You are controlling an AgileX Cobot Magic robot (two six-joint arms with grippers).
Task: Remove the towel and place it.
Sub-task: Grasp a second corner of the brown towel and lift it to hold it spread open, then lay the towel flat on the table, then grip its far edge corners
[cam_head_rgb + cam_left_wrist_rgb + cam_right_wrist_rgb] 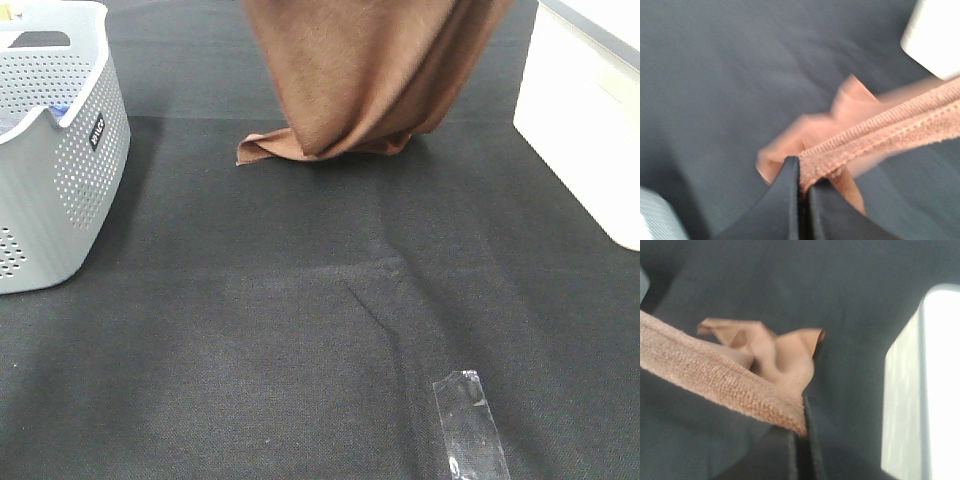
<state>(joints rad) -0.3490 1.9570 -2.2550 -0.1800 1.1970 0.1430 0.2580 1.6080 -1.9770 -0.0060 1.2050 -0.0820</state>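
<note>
Below both sets of fingers spreads the dark mat (300, 350), and the towel (365, 80) hangs down from them, its bottom fold touching down, clear of the grey basket (70, 160). See the left gripper (802, 172) pinched tight on the hem, and the right gripper (801, 440) likewise. Best now to lower both evenly, with the edge taut, so it lays flat.

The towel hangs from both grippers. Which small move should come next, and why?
Probably lower the towel while drawing it toward the near side. It hangs from the left gripper and the right gripper, each shut on its edge, and its bottom fold touches the black mat.
</note>
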